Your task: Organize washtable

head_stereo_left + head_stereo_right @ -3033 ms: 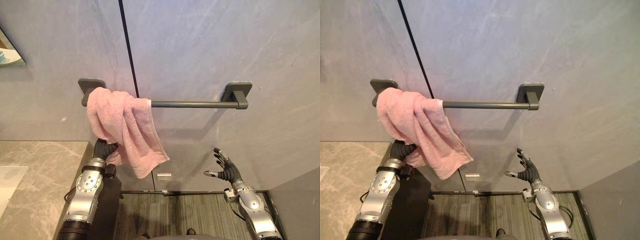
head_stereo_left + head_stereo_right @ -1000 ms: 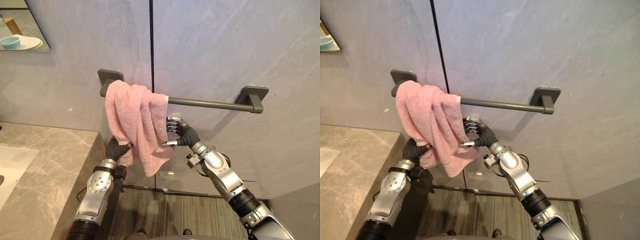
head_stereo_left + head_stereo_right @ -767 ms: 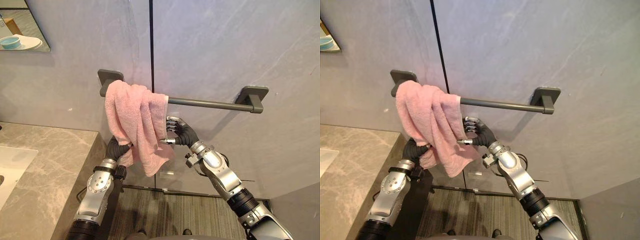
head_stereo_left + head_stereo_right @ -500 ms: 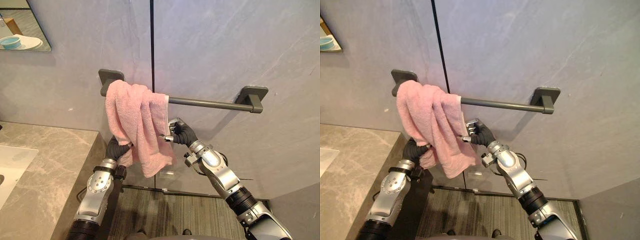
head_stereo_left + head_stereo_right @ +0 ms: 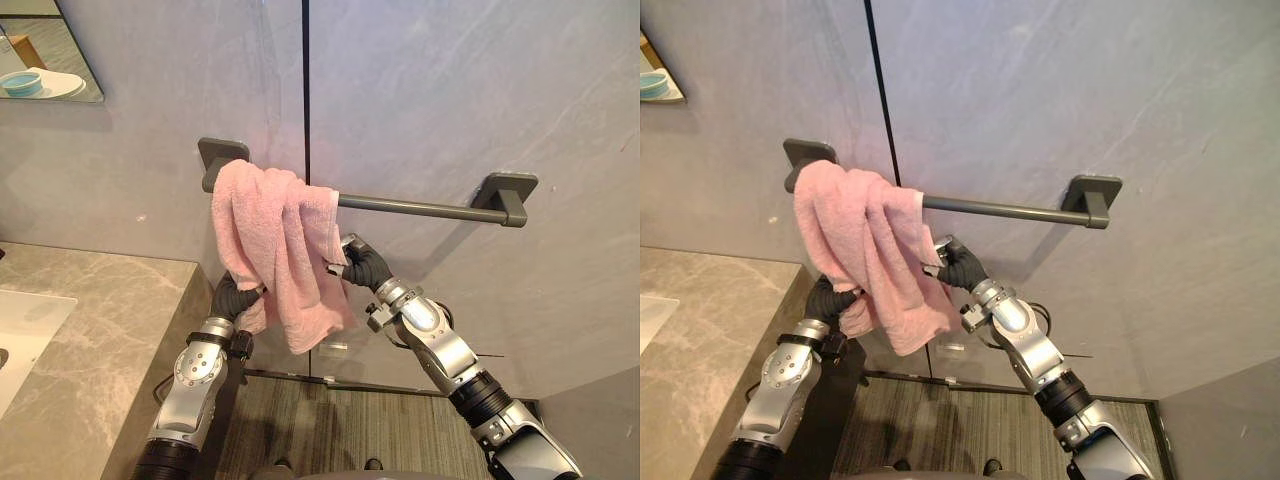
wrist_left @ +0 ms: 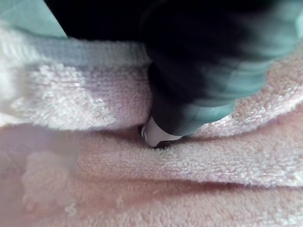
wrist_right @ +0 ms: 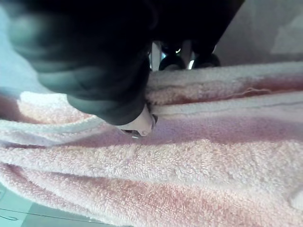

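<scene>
A pink towel [image 5: 275, 245] hangs bunched over the left end of a dark grey towel bar [image 5: 420, 207] on the grey wall. My left hand [image 5: 233, 297] is under the towel's lower left part, its fingers curled into the cloth [image 6: 94, 118]. My right hand [image 5: 360, 265] has come up to the towel's right edge below the bar and pinches the hem [image 7: 199, 99]. Pink terry cloth lies right against each hand in both wrist views.
A marble washtable top [image 5: 90, 330] with a white basin [image 5: 20, 330] lies at the lower left. A mirror corner [image 5: 45, 65] shows at the top left. The right half of the bar is bare. Dark striped floor [image 5: 340, 420] lies below.
My right hand has moved well up and left to the towel's right edge and curled its fingers from open to shut on the cloth. The left hand has stayed where it was.
</scene>
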Available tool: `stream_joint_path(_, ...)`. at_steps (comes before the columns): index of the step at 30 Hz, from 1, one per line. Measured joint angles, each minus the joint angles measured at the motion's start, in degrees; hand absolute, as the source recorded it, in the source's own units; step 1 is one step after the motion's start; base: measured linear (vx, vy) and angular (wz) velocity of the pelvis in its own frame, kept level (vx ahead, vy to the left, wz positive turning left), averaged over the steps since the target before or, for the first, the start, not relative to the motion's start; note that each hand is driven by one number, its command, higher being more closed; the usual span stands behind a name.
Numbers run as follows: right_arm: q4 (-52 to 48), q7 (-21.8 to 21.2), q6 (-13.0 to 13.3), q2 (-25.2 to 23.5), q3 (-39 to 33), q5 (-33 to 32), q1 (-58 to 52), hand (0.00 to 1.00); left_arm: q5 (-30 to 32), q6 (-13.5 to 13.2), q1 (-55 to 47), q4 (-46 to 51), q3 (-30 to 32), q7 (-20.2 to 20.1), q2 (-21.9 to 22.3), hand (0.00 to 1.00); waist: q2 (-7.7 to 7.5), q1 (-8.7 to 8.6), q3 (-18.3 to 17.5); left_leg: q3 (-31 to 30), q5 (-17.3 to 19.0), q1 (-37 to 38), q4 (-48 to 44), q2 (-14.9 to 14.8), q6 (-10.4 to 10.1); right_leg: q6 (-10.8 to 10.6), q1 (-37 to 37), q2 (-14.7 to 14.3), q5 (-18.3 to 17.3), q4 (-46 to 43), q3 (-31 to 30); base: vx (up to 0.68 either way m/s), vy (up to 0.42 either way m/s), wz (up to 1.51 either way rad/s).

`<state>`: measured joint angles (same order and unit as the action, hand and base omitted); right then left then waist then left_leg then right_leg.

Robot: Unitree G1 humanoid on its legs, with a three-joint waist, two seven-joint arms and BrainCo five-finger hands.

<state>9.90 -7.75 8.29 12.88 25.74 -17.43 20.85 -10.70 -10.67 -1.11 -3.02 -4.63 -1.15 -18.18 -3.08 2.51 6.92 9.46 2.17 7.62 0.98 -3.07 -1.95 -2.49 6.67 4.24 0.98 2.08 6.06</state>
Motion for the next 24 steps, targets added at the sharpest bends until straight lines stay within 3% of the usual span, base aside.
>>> stream_joint_path(5,-1.5,-0.2,0.0,-0.1,-1.6,-0.5,-1.0,1.0,-0.1,0.0,0.0,0.8,1.3,0.0,0.8,1.0,0.0,0.03,0.0,0.1,0.0,0.2,0.1,0.0,0.0,0.0,0.0,0.0,0.0,-0.1,0.0,0.0,0.0,0.0)
stream_joint_path(10,-8.6,-0.3,0.3,-1.3,-9.4,-1.8,-6.0,1.0,-0.6,-1.0,-0.1,4.3,5.2,0.0,4.1,1.0,0.08,-0.23,0.1,0.2,0.0,0.5,0.2,0.2,0.0,-0.1,0.0,0.2,0.0,-0.6,0.0,0.0,0.0,0.0)
stream_joint_path(24,-16.1,0.2,2.6,-1.8,-25.0,-2.8,-12.2,1.0,-2.7,-2.1,-3.0,12.2,9.3,-1.5,6.9,1.0,0.63,-1.76,0.4,0.9,-1.2,2.3,2.9,0.5,-0.1,-0.3,0.0,0.3,-0.2,-0.7,-0.8,-0.01,-0.007,-0.03)
